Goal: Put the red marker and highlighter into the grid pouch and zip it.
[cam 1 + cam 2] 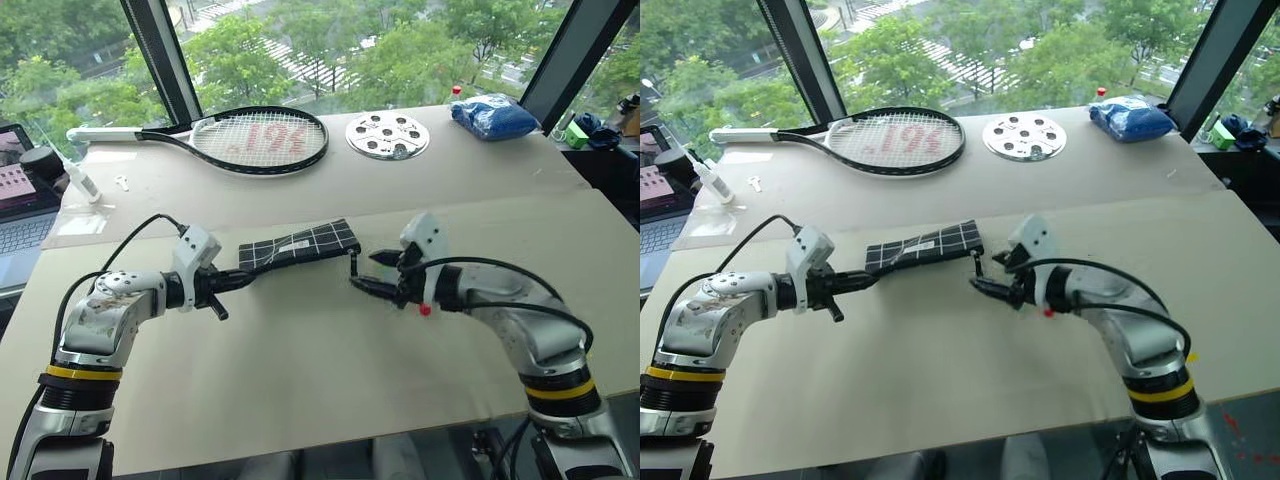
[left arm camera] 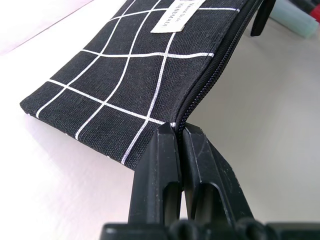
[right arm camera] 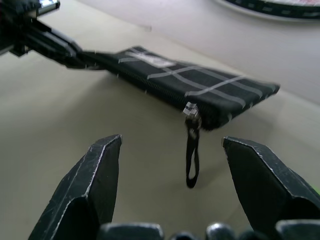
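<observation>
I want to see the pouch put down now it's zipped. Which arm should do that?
Left, probably. The left gripper is shut on the grid pouch's corner, holding it above the table. The right gripper is open, apart from the dangling pull cord, holding nothing.

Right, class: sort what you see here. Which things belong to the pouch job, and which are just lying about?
Part of the job:
- grid pouch, zipper closed
- left gripper, shut on the pouch's end
- right gripper, open by the pull cord

Lying about:
- tennis racket
- perforated metal disc
- blue bag
- laptop
</observation>
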You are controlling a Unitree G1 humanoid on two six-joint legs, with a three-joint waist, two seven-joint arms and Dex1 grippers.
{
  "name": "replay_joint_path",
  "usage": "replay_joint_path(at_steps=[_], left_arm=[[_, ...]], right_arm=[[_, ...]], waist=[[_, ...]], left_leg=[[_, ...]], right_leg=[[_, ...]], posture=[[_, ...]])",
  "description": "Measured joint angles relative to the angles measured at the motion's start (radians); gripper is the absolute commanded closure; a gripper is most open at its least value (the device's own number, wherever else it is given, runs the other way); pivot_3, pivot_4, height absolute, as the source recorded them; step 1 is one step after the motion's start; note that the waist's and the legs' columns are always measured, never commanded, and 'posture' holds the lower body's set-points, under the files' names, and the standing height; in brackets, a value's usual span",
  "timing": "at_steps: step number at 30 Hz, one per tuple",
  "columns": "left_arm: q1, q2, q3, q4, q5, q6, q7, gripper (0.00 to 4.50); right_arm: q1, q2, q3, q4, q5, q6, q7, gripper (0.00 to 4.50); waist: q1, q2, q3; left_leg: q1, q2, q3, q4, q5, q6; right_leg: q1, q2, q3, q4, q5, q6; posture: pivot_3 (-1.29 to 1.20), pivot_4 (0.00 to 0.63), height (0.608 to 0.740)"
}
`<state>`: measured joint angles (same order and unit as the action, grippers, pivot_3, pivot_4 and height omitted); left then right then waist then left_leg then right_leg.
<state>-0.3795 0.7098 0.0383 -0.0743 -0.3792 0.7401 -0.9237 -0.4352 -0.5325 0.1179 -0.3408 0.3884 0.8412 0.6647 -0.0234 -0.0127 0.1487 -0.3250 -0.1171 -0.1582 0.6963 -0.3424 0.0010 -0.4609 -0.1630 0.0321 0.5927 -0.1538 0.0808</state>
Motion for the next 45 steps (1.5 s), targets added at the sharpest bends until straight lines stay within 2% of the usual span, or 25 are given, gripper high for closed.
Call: replay_joint_path(at_steps=[8, 17, 22, 28, 34, 37, 41, 45], left_arm=[[0.0, -0.002, 0.0, -0.008, -0.015, 0.008, 0.018, 4.5], [-0.007, -0.015, -0.001, -0.021, -0.021, 0.01, 0.035, 4.5], [-0.007, -0.025, -0.003, -0.028, -0.022, 0.01, 0.039, 4.5], [-0.006, -0.025, -0.005, -0.028, -0.02, 0.01, 0.04, 4.5], [-0.006, -0.026, -0.016, -0.027, -0.019, 0.01, 0.041, 4.5], [-0.007, -0.026, -0.018, -0.026, -0.017, 0.009, 0.042, 4.5], [-0.006, -0.027, -0.028, -0.026, -0.015, 0.009, 0.039, 4.5], [-0.006, -0.026, -0.037, -0.026, -0.015, 0.009, 0.037, 4.5]], right_arm=[[-0.008, 0.058, 0.012, 0.093, -0.066, -0.006, -0.108, 0.93], [-0.066, 0.179, 0.087, 0.218, -0.14, -0.062, -0.148, 0.93], [-0.104, 0.216, 0.101, 0.275, -0.17, -0.099, -0.152, 2.28], [-0.108, 0.218, 0.115, 0.27, -0.171, -0.114, -0.107, 4.44], [-0.145, 0.267, 0.249, 0.26, -0.229, -0.113, -0.105, 4.49], [-0.189, 0.292, 0.325, 0.332, -0.314, -0.116, -0.144, 4.49], [-0.27, 0.322, 0.336, 0.43, -0.384, -0.137, -0.191, 4.49], [-0.295, 0.34, 0.335, 0.444, -0.401, -0.144, -0.185, 4.49]], waist=[[0.006, 0.0, 0.0], [0.005, 0.0, 0.0], [0.004, 0.0, 0.0], [0.001, 0.0, 0.0], [-0.011, 0.0, 0.0], [-0.018, 0.0, 0.0], [-0.019, 0.0, 0.0], [-0.022, 0.0, 0.0]], left_leg=[[0.0, 0.0, 0.0, 0.0, 0.0, 0.0], [0.0, 0.0, 0.0, 0.0, 0.0, 0.0], [0.0, 0.0, 0.0, 0.0, 0.0, 0.0], [0.0, 0.0, 0.0, 0.0, 0.0, -0.001], [0.0, 0.002, 0.0, 0.0, 0.0, -0.001], [0.0, 0.002, 0.0, 0.001, 0.0, -0.001], [0.0, 0.002, 0.0, 0.0, 0.0, -0.001], [0.0, 0.006, 0.0, 0.0, -0.001, -0.003]], right_leg=[[0.0, 0.001, 0.0, 0.0, 0.0, 0.0], [0.0, 0.001, 0.0, 0.0, 0.0, 0.0], [0.0, 0.001, 0.0, 0.0, 0.0, 0.0], [0.0, 0.001, 0.0, 0.0, 0.0, 0.0], [-0.001, 0.002, 0.0, 0.0, 0.0, -0.001], [-0.001, 0.001, 0.0, 0.0, 0.001, -0.001], [-0.001, 0.002, 0.0, 0.001, 0.001, -0.001], [-0.003, 0.004, 0.0, 0.001, 0.001, -0.002]], posture=[[0.0, 0.15, 0.74], [0.0, 0.15, 0.74], [0.0, 0.15, 0.74], [0.0, 0.15, 0.74], [0.0, 0.15, 0.74], [0.0, 0.15, 0.74], [0.0, 0.15, 0.74], [0.0, 0.15, 0.74]])
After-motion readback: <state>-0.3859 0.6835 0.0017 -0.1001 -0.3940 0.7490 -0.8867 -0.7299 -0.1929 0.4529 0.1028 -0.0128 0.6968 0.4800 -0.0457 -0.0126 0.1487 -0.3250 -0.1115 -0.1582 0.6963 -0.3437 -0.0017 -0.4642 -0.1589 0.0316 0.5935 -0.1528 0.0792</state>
